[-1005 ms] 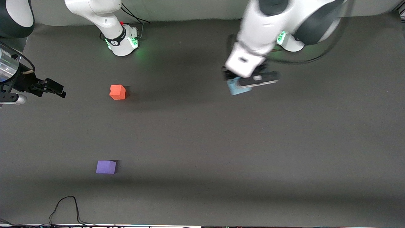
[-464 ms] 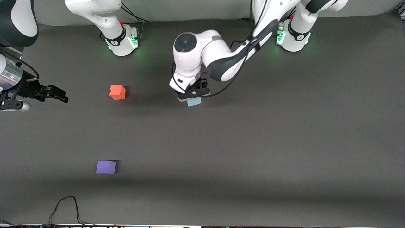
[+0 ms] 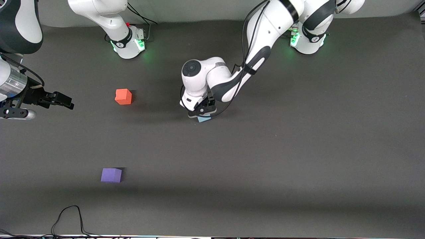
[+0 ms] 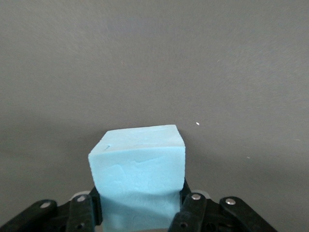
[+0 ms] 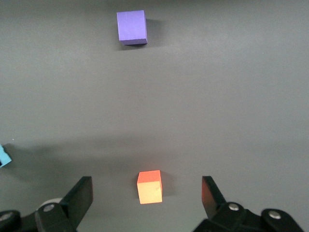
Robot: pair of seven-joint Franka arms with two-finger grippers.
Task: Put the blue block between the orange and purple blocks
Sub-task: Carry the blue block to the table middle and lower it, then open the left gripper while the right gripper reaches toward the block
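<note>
The blue block [image 3: 204,119] [image 4: 140,166] is clamped between the fingers of my left gripper [image 3: 201,113] [image 4: 140,205], low over the middle of the table. I cannot tell whether it touches the mat. The orange block [image 3: 123,96] [image 5: 149,187] lies toward the right arm's end. The purple block [image 3: 111,175] [image 5: 131,27] lies nearer the front camera than the orange one. My right gripper [image 3: 63,100] [image 5: 147,193] hangs open and empty at the right arm's end of the table, with the orange block showing between its fingers in the right wrist view. The blue block's corner [image 5: 4,155] shows at the edge of that view.
A black cable [image 3: 68,215] loops on the mat at the front edge, near the purple block. The two arm bases [image 3: 130,41] [image 3: 307,39] stand along the back edge. The grey mat [image 3: 265,166] is bare toward the left arm's end.
The left arm has carried the blue block from near its own base to the middle of the table and lowered it. The right gripper has drifted slightly toward the front camera.
</note>
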